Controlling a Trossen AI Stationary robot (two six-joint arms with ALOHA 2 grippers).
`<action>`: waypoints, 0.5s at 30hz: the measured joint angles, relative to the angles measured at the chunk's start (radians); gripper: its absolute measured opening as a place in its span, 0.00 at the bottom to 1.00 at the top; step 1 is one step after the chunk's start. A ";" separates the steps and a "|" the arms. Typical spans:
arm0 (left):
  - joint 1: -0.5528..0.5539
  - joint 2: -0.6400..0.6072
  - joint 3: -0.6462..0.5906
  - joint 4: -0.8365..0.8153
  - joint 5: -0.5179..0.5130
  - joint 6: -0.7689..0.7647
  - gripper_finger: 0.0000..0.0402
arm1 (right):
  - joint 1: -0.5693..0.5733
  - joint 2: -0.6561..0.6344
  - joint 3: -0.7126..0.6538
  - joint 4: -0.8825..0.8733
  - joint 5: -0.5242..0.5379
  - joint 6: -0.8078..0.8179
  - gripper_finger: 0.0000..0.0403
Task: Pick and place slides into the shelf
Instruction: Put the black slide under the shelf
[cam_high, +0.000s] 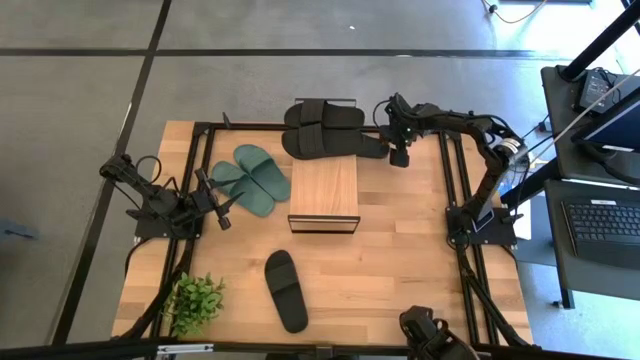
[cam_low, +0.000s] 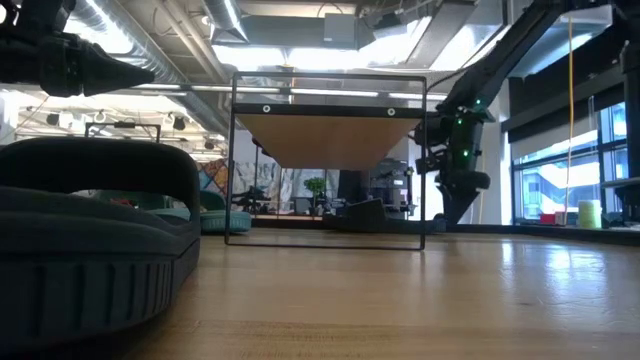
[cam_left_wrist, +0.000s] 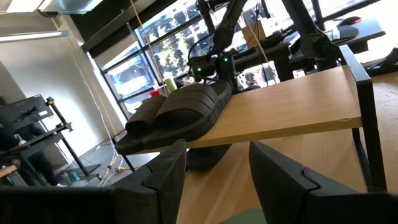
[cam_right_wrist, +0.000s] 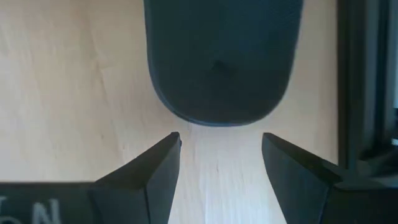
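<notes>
Hovering above the far right part of the light wooden table (cam_high: 400, 250), the right gripper (cam_high: 399, 152) has its two dark fingers spread, with nothing between them; the rounded end of a black rubber slide (cam_right_wrist: 217, 59) lies on the wood just ahead of the fingertips. Two black slides (cam_high: 325, 113) rest on the far end of the small wooden-topped, black-framed shelf (cam_high: 324, 190), another black one (cam_high: 335, 145) beside them. A pair of dark green slides (cam_high: 252, 178) sits just left of the shelf, near the left gripper (cam_high: 222, 205), whose fingers also stand apart and empty. One lone black slide (cam_high: 286, 290) lies on the near table, well apart from a small green potted plant (cam_high: 193, 300)
</notes>
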 joint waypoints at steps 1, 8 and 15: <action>0.000 0.000 0.000 0.000 0.000 0.000 0.42 | 0.000 0.006 0.000 0.002 0.000 -0.001 0.56; 0.000 0.000 0.000 0.000 0.000 0.002 0.42 | 0.000 0.023 0.000 0.065 -0.002 0.000 0.56; 0.000 0.000 0.000 0.000 0.000 0.001 0.42 | 0.000 0.023 0.000 0.127 -0.051 0.000 0.56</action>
